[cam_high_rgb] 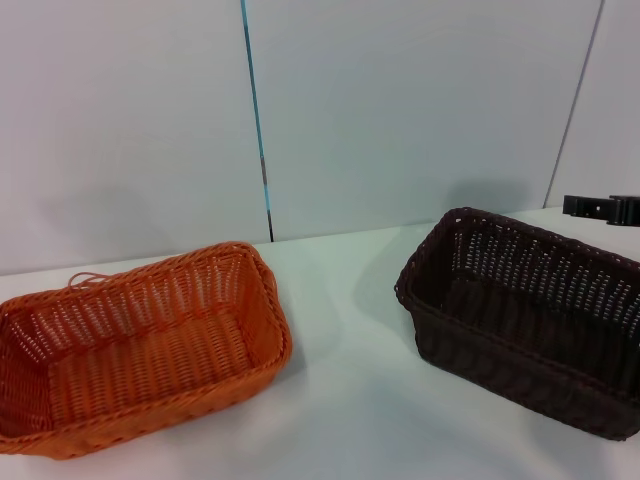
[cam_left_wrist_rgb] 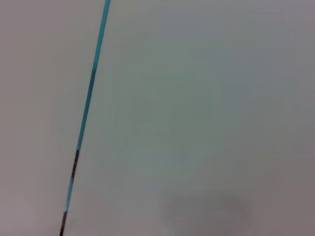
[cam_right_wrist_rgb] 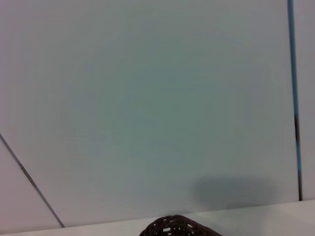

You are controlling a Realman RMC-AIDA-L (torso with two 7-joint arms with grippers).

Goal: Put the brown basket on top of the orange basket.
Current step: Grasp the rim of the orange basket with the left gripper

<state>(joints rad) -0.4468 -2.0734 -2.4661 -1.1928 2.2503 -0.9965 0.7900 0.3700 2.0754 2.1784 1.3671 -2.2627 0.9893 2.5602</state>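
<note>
The orange basket [cam_high_rgb: 140, 345] stands on the white table [cam_high_rgb: 340, 400] at the left of the head view, open side up, with a loose strand at its far rim. The brown basket [cam_high_rgb: 530, 310] stands at the right, open side up, its right end cut off by the picture's edge. A gap of bare table separates the two. A bit of the brown basket's rim [cam_right_wrist_rgb: 178, 228] shows in the right wrist view. A black part, apparently my right gripper [cam_high_rgb: 603, 208], shows at the right edge just behind the brown basket, apart from it. My left gripper is out of view.
A pale wall [cam_high_rgb: 400, 110] with a thin blue vertical strip [cam_high_rgb: 257, 130] rises right behind the table. The left wrist view shows only this wall and the strip [cam_left_wrist_rgb: 88, 98].
</note>
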